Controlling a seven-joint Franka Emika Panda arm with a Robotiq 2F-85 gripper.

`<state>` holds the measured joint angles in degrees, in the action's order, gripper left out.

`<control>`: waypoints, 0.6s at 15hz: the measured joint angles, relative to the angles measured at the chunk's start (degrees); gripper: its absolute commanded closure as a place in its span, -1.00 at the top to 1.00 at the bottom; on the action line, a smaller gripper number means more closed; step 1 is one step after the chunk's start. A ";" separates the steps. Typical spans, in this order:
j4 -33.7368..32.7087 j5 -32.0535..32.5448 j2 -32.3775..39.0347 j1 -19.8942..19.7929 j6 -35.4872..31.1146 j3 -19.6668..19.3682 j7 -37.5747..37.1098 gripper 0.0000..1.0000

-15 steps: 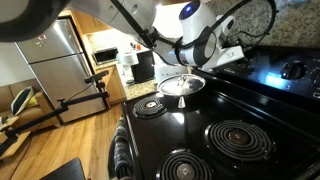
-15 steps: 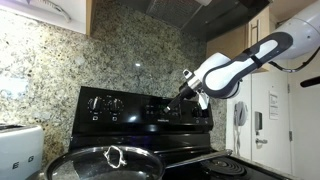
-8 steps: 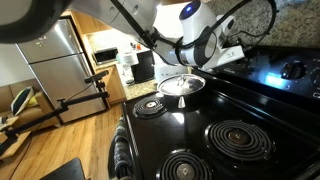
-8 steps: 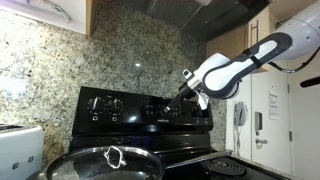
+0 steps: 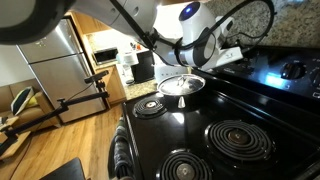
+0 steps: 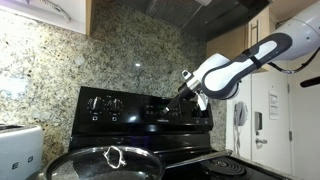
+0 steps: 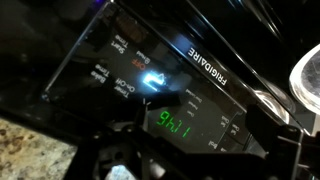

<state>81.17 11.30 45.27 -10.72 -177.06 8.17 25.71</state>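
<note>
My gripper (image 6: 183, 88) reaches in from the side to the raised back control panel (image 6: 125, 103) of a black electric stove. It hovers close in front of the panel (image 5: 272, 68), near its middle. In the wrist view the panel (image 7: 200, 70) fills the frame, with the Frigidaire name and a green lit clock display (image 7: 170, 125). The dark fingers (image 7: 190, 165) stand apart at the bottom edge with nothing between them. I cannot tell whether a fingertip touches the panel.
A pan with a glass lid (image 5: 181, 85) sits on a burner just under the arm and shows in the foreground (image 6: 105, 160). Coil burners (image 5: 238, 138) lie on the black top. A toaster (image 6: 15, 150) and a granite backsplash (image 6: 60, 70) are beside the stove. A steel fridge (image 5: 55, 65) stands beyond.
</note>
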 measured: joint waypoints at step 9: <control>0.00 -0.01 0.54 -0.03 0.00 0.47 -0.02 1.00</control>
<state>81.17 11.29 45.81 -10.75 -177.06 8.64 25.69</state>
